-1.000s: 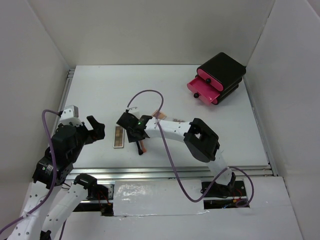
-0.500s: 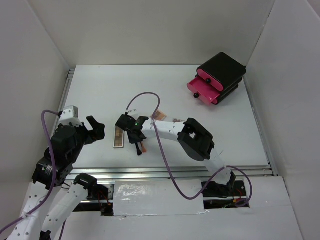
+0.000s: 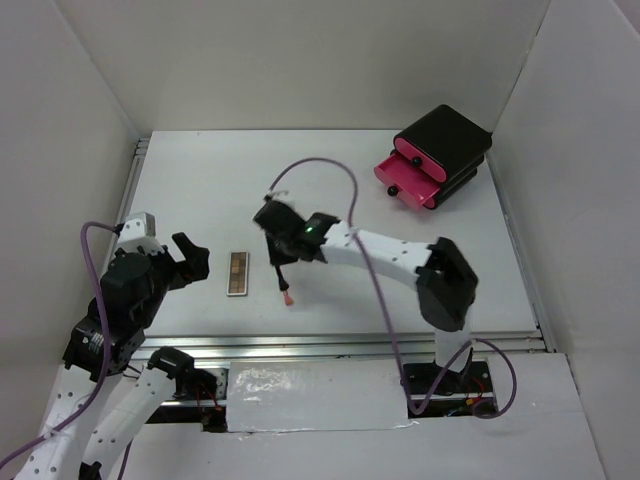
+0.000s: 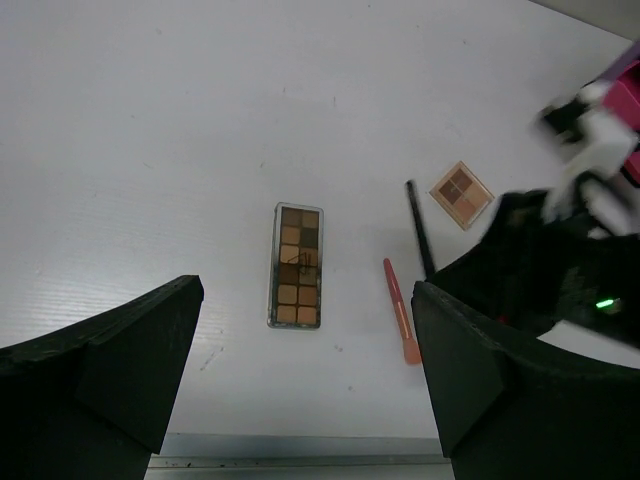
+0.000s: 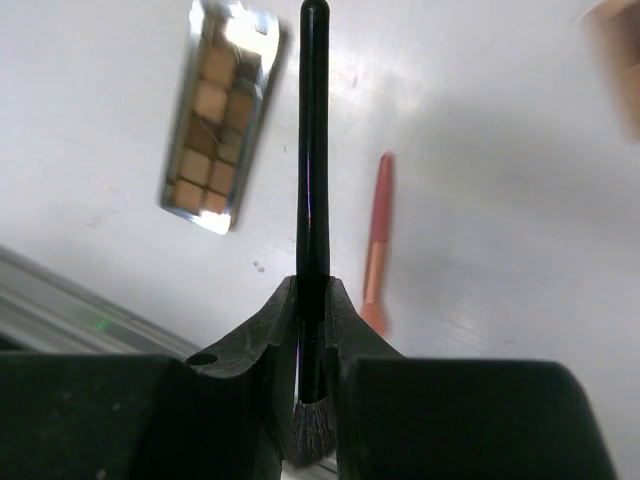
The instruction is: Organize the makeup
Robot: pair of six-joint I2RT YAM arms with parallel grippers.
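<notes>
- Change, right side: a second ago your right gripper (image 5: 313,300) sat low among the makeup just beside the long palette (image 3: 237,273), jaws wider. Now the jaws are pinched on the black brush (image 5: 313,150), gripping it just above the bristles, handle pointing out ahead.
- The right arm has pulled up and back toward the middle of the table (image 3: 200,180), elbow swung out to the right. The brush has gone with it. It looks clear of the surface, though you cannot confirm from here that the free tip is off.
- Left behind, unmoved: the long palette and the red brush (image 3: 283,285), lying near each other on the front part of the table, apart.
- One square palette (image 4: 461,193) lies just beyond the brush in the left wrist view (the overhead view hides it under the arm). No second one can be picked out.
- Your left gripper (image 3: 195,258) has not stirred: jaws wide apart, holding nothing, hovering left of the long palette.
- The box with pink drawers (image 3: 440,155) stands at the far right, one drawer pulled out.
- Reading: first pick looks secured. My guess is the brush is bound for that drawer. Everything else is yet to be sorted, so the job is at an early stage.
</notes>
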